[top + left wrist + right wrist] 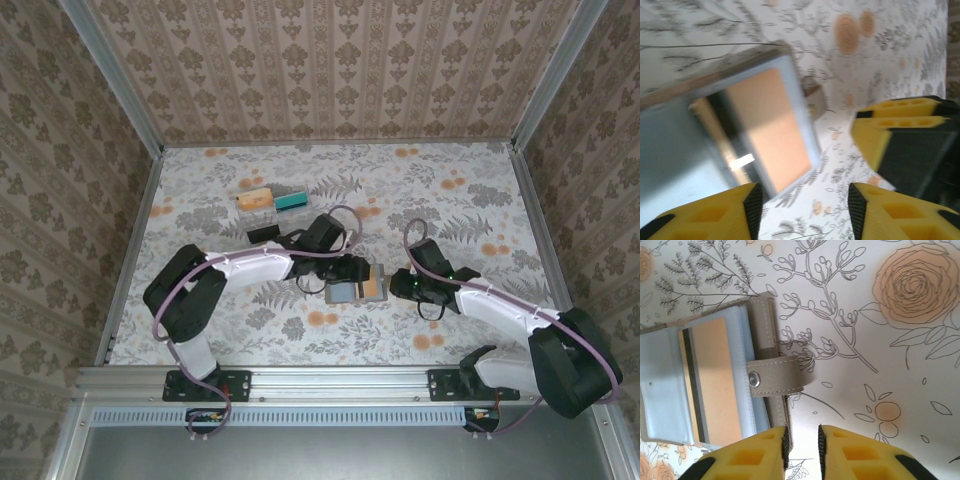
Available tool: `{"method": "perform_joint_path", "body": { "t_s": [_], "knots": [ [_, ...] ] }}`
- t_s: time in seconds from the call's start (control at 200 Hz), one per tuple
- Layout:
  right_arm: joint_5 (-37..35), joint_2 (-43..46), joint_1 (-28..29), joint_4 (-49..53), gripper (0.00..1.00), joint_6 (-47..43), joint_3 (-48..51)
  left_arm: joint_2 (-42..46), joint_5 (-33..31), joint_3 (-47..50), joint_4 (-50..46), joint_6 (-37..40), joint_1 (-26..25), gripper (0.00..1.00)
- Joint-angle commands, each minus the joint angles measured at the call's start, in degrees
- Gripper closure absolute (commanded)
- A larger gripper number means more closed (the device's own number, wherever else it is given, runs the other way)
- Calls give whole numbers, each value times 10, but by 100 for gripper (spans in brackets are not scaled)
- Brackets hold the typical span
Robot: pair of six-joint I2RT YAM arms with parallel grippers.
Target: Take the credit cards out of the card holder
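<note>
card holder (345,292) lies open on the floral table (470,190), near the middle between the two grippers, its snap tab (777,376) pointing right. an orange card (772,130) with a dark stripe sits in the right panel's slot, and the step in hand looks like drawing it out. left gripper (805,215) hovers close over the holder, jaws about half apart and empty. right gripper (802,450) has its jaws nearly together at the holder's right edge; whether it pins that edge cannot be told. next, the left jaws likely need to straddle the card's free edge, close, and slide it out with the holder held steady.
</note>
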State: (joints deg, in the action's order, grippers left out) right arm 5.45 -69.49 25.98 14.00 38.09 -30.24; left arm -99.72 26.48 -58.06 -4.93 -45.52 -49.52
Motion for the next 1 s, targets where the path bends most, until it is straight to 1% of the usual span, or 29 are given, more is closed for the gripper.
{"method": "perform_joint_path", "body": {
  "t_s": [0.0,0.115,0.185,0.22,0.25,0.485,0.68,0.995],
  "knots": [
    [30,-12,3,9,77,-22,-38,26,-22,31,24,-35,14,53],
    [35,-40,15,6,81,-34,-63,27,-30,43,36,-58,17,62],
    [39,-60,20,3,84,-37,-75,23,-31,47,40,-67,20,64],
    [42,-69,22,0,87,-39,-79,22,-29,48,43,-71,21,66],
    [45,-76,24,-2,88,-39,-82,20,-26,51,49,-74,23,69],
    [51,-127,40,-12,92,-39,-97,-4,-2,53,80,-88,29,70],
    [44,-148,43,-11,93,-37,-99,-19,12,50,88,-91,31,72],
    [55,-168,50,-25,93,-28,-95,-43,21,44,86,-97,33,72]
  ]
}}
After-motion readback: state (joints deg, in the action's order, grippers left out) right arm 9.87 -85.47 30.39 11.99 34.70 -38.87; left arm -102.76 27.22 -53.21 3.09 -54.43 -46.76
